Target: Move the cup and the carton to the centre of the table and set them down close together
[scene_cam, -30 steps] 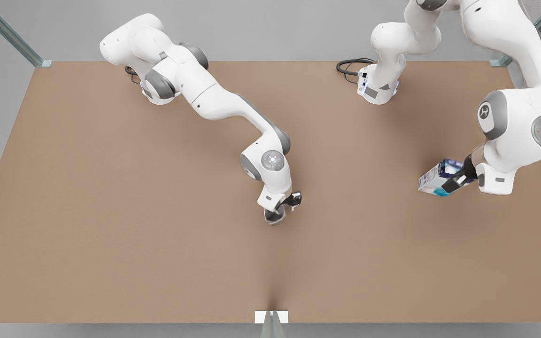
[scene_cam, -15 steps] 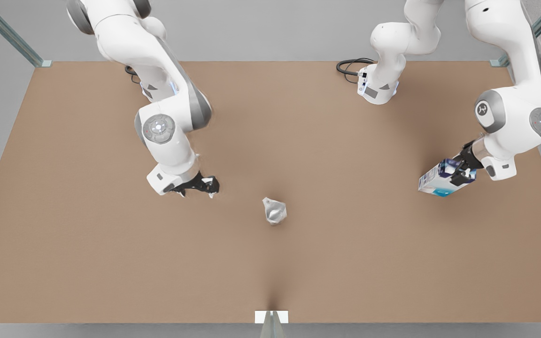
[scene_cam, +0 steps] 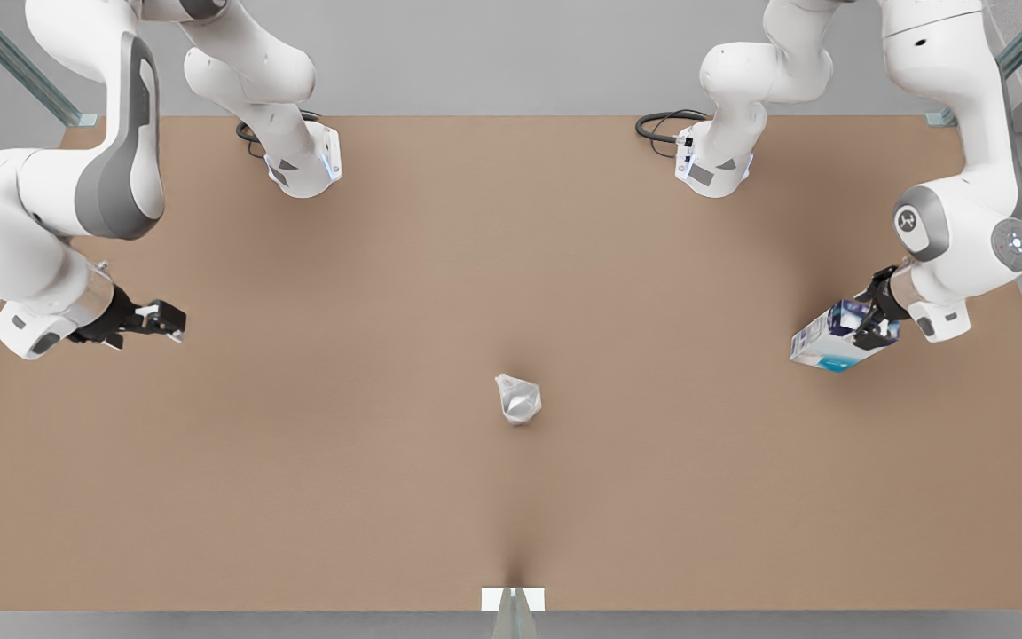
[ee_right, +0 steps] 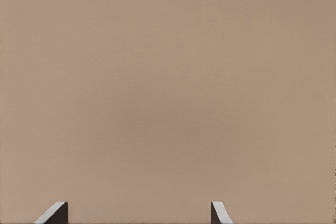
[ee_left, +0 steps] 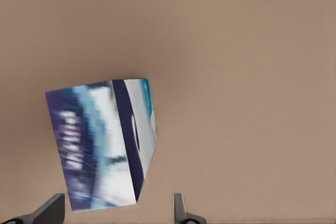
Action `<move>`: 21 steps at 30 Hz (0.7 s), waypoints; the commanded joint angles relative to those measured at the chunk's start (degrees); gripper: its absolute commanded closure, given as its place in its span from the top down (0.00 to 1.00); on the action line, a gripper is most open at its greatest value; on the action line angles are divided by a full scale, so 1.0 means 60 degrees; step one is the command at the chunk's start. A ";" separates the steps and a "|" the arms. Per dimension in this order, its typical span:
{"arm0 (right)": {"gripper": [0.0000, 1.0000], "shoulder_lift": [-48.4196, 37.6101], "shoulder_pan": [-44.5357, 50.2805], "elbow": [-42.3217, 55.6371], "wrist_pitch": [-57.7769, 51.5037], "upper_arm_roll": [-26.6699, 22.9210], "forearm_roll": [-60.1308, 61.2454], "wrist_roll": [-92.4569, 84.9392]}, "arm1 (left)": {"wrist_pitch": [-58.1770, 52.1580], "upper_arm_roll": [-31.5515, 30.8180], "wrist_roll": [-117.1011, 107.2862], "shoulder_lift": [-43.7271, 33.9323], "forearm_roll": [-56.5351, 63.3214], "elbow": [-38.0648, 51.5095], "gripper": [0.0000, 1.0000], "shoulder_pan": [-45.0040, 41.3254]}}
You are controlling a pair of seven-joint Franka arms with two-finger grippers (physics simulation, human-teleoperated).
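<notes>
1. Silvery-grey and faceted: found the cup [scene_cam: 518, 399] standing alone at the centre of the table [scene_cam: 298, 497], touched by nothing.
2. Found the carton [scene_cam: 830, 342] well off toward the front view's right edge, apparently standing upright, far from the cup.
3. Saw the left gripper [scene_cam: 873, 324] at the carton's upper end, spread, with one finger each side of the carton [ee_left: 105, 150]. From the left wrist, noted one fingertip [ee_left: 52, 209] just beside the box and the other [ee_left: 180, 211] apart from it, so not yet pinching.
4. Saw the right gripper [scene_cam: 161, 319] far out at the front view's left, spread and empty, over bare table, waiting.
5. Judged the cup's half done and the carton's half pending.
6. Judged the key relation thus: cup lying toward the front view's left from the carton. Left gripper far nearer, so its job: squeeze, lift, carry that way, set down just beside the cup without knocking it.
</notes>
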 commanded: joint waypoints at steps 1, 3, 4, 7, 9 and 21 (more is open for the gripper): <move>1.00 0.0059 0.0055 0.0095 -0.0009 0.0010 -0.0064 0.0135 | 0.0032 0.0017 0.0000 0.0003 0.0021 -0.0014 1.00 0.0240; 1.00 0.0059 0.0055 0.0198 0.0005 0.0010 -0.0079 0.0136 | 0.0179 0.0178 0.0000 0.0120 0.0021 -0.0014 1.00 0.0240; 1.00 0.0074 0.0040 0.0271 0.0020 -0.0004 -0.0079 0.0150 | 0.0179 0.0296 0.0000 0.0120 0.0021 -0.0029 1.00 0.0240; 1.00 0.0264 0.0026 0.0491 0.0035 -0.0019 0.0023 0.0150 | 0.0179 0.0384 0.0000 0.0106 0.0021 -0.0161 1.00 0.0240; 1.00 0.0235 -0.0004 0.0491 0.0020 -0.0034 0.0052 0.0150 | 0.0339 0.0384 -0.0015 0.0164 0.0021 -0.0293 1.00 0.0240; 1.00 0.0308 0.0011 0.0505 0.0049 -0.0049 0.0082 0.0165 | 0.1087 0.0369 -0.0074 0.0692 0.0021 -0.0542 0.73 0.0240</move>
